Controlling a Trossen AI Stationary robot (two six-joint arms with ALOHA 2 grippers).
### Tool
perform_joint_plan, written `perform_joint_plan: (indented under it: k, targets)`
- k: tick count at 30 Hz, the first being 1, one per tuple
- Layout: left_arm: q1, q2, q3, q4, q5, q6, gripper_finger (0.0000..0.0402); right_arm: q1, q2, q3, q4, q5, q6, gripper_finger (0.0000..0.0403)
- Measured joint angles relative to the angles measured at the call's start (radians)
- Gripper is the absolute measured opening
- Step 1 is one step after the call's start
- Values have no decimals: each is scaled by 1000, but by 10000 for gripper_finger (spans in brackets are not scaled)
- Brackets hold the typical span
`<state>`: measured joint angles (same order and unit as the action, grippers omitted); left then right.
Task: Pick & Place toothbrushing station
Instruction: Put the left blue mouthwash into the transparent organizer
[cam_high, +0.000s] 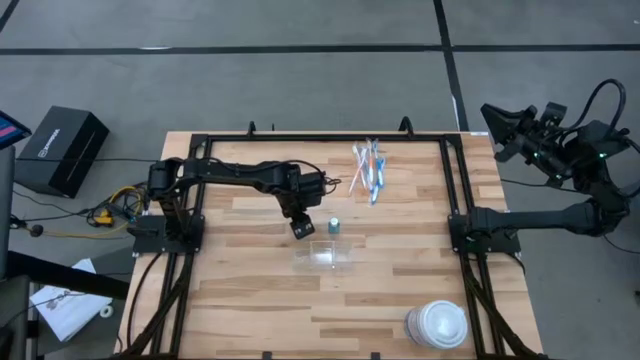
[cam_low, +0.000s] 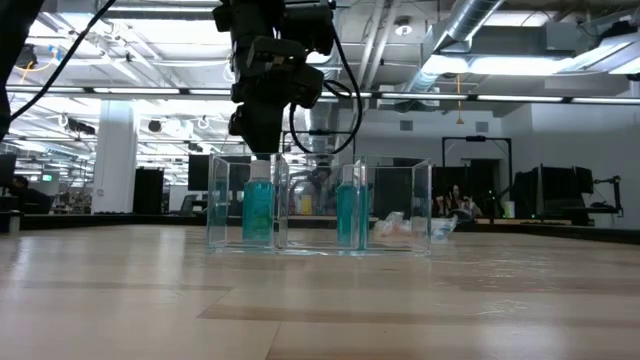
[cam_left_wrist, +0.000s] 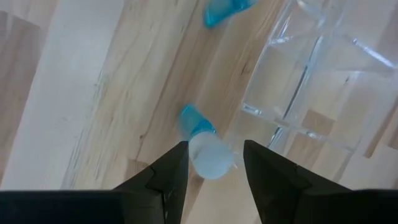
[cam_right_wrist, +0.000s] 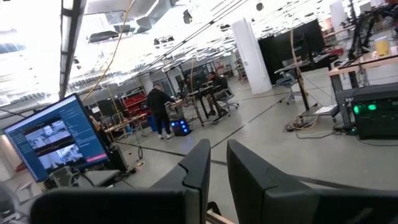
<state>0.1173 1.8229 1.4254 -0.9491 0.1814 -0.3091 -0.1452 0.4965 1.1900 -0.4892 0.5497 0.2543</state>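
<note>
The left pincer (cam_left_wrist: 213, 163) hangs over the middle of the light wooden slatted table (cam_high: 250, 300), its two dark fingers (cam_left_wrist: 168, 180) spread on either side of the white cap of a tiny blue-green tube (cam_left_wrist: 202, 142), without visibly pinching it. In the low view this tube (cam_low: 258, 208) stands upright just behind the left compartment of a small clear plastic holder (cam_low: 320, 205), and the left pincer (cam_low: 262, 140) sits directly above it. A second tiny blue-green tube (cam_high: 334, 225) stands on the table at the pincer's 3 o'clock in the high view, with the clear holder (cam_high: 322, 255) at about 5 o'clock. A loose bundle of slim blue, white and orange toothbrushes (cam_high: 369, 170) lies at 1 o'clock, near the table's far edge. A white round lidded container (cam_high: 438, 324) rests well apart at 4 o'clock. The right pincer (cam_right_wrist: 215, 163), fingers pressed nearly together and holding nothing, is parked beyond the table's right edge.
</note>
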Motion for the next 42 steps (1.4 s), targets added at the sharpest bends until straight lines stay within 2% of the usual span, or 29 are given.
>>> perform_joint_plan:
  k: [26,36,42]
  targets:
    - [-2,44,0,-27,36,36,148,0,0,0,3,-9,-3,47]
    - [-2,44,0,-21,37,43,100,0,0,0,3,-9,-3,47]
    - [-2,44,0,-19,37,50,102,0,0,0,4,-9,-15,47]
